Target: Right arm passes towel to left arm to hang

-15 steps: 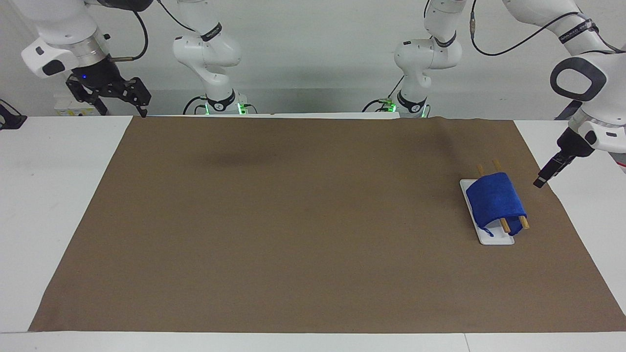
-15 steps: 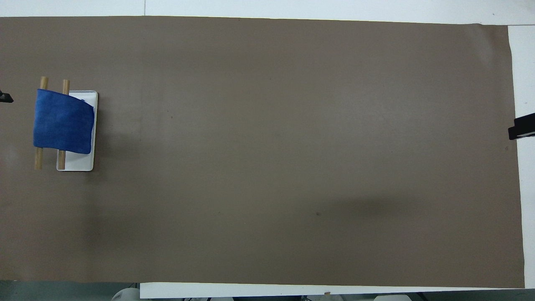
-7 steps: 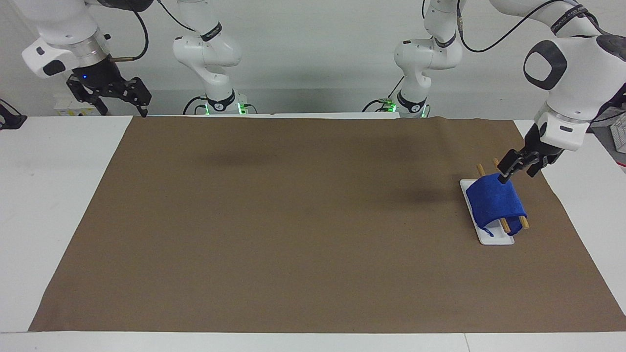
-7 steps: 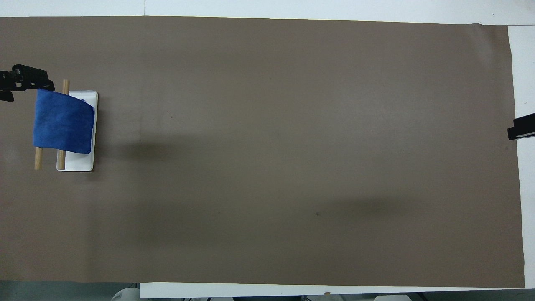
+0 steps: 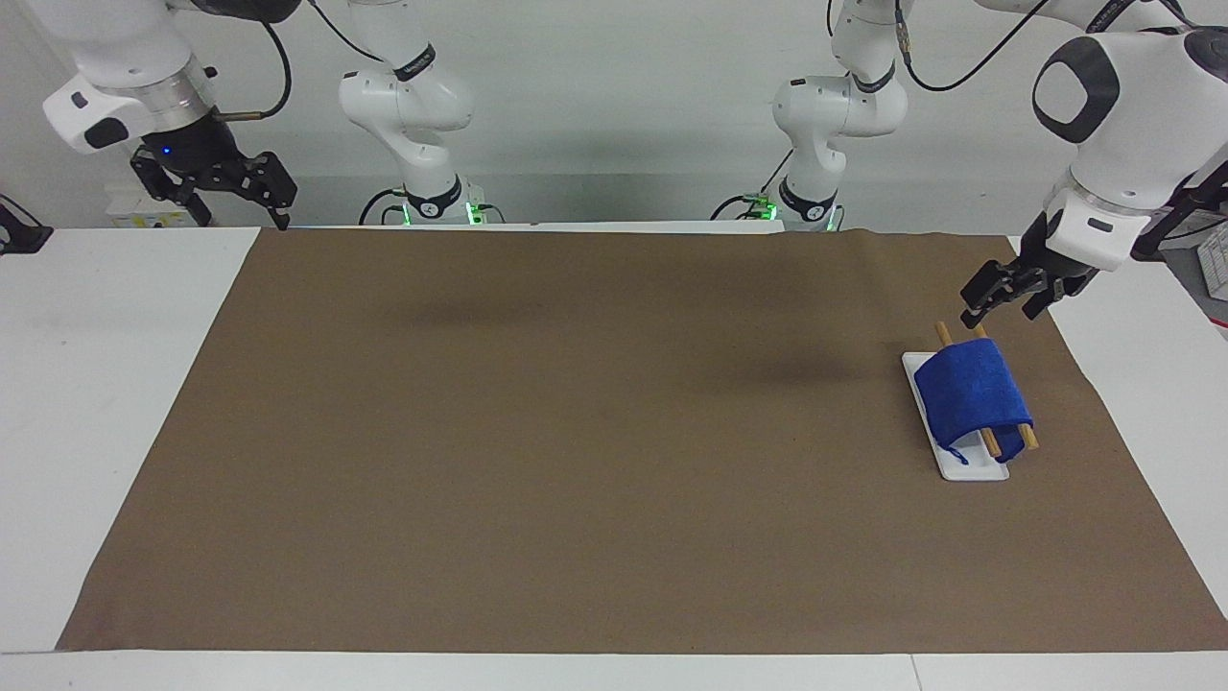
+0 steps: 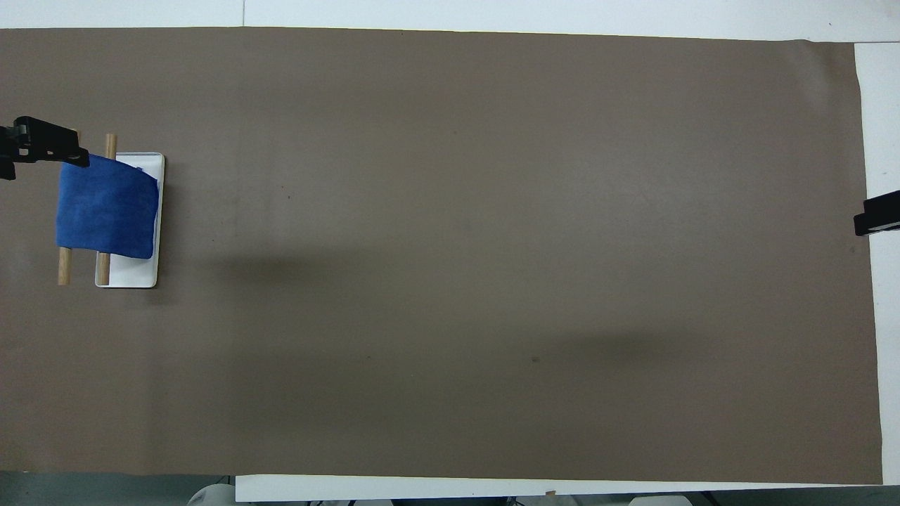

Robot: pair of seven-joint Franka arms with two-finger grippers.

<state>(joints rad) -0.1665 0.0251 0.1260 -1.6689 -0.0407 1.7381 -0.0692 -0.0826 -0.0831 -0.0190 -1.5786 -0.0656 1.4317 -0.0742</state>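
1. Facing view:
   - The towel (image 5: 972,397) is being carried by two wooden rods (image 5: 1027,437) over a white tray (image 5: 967,469), at the left arm's end of the brown mat (image 5: 595,432); its thin loop is hanging down onto the tray.
   - The left gripper (image 5: 984,307) is being held in the air just above the rod ends nearer the robots, clear of the cloth. Its fingers are standing wide apart and nothing is being held in them.
   - Half a second ago this gripper was lower, at the towel's upper edge; it is now being lifted up and away, while the towel is lying just as before.
   - The right gripper (image 5: 251,192) is being kept waiting above its own corner of the mat, spread wide and empty, unmoved over the last second.

2. Overhead view:
   - The towel (image 6: 105,207) is being shown draped across both rods, with the tray (image 6: 130,275) partly covered.
   - The left gripper (image 6: 49,144) is overlapping only the towel's corner; the right gripper (image 6: 875,221) is barely entering at the edge.

3. Meaning for the task: the hanging is judged done, and only the left arm's retreat is being completed.
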